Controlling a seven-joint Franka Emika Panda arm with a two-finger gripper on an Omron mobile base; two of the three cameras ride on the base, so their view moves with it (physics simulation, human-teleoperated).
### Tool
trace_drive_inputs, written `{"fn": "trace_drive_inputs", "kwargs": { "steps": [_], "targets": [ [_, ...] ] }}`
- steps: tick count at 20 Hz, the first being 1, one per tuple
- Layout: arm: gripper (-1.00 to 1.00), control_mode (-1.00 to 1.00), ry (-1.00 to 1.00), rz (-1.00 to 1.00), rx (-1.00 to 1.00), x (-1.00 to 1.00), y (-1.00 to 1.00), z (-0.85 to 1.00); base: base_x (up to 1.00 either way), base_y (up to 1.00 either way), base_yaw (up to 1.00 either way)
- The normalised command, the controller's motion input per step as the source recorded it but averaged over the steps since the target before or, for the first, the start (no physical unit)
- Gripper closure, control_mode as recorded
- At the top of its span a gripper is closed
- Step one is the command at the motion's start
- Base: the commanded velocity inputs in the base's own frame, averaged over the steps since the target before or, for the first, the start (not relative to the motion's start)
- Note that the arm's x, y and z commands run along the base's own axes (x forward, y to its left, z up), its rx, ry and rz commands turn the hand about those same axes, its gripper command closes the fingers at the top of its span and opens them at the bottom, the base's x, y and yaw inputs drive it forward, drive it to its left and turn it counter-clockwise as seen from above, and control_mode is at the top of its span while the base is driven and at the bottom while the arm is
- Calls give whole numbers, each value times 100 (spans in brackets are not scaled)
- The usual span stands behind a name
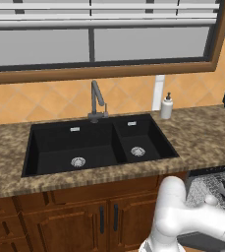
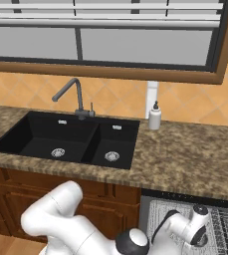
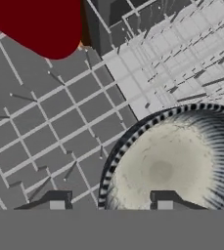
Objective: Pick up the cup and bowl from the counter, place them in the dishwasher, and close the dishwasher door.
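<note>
The gripper (image 3: 111, 201) stands with its two dark fingertips apart at the bottom of the hand view, closed on nothing. A round pale bowl (image 3: 174, 163) with a striped dark rim and ribbed wall lies just above the right fingertip on the grey wire rack (image 3: 59, 132) of the dishwasher. The red cup (image 3: 37, 24) sits at the upper left, well apart.

White arm (image 2: 75, 224) reaches over the dishwasher (image 2: 185, 219) rack; soap bottle (image 2: 155, 117) on counter (image 2: 185, 154).

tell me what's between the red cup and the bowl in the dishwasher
In the hand view, only bare wire rack with a few short upright tines lies between the cup and the bowl. The two sit apart.
</note>
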Motion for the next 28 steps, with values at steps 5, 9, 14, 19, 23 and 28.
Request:
{"fn": "trace_drive_inputs", "kwargs": {
  "steps": [5, 9, 14, 19, 23, 28],
  "targets": [
    [-100, -100, -21, 0, 0, -23, 0, 23, 0, 0, 0],
    [-100, -100, -31, 0, 0, -23, 0, 59, 0, 0, 0],
    [-100, -100, -11, 0, -3, -14, 3, 13, 0, 0, 0],
    [-100, -100, -31, 0, 0, -27, 7, 32, 0, 0, 0],
    [-100, -100, -31, 0, 0, -27, 0, 29, 0, 0, 0],
    [-100, -100, -15, 0, 1, -3, 0, 28, 0, 0, 0]
  ]
}}
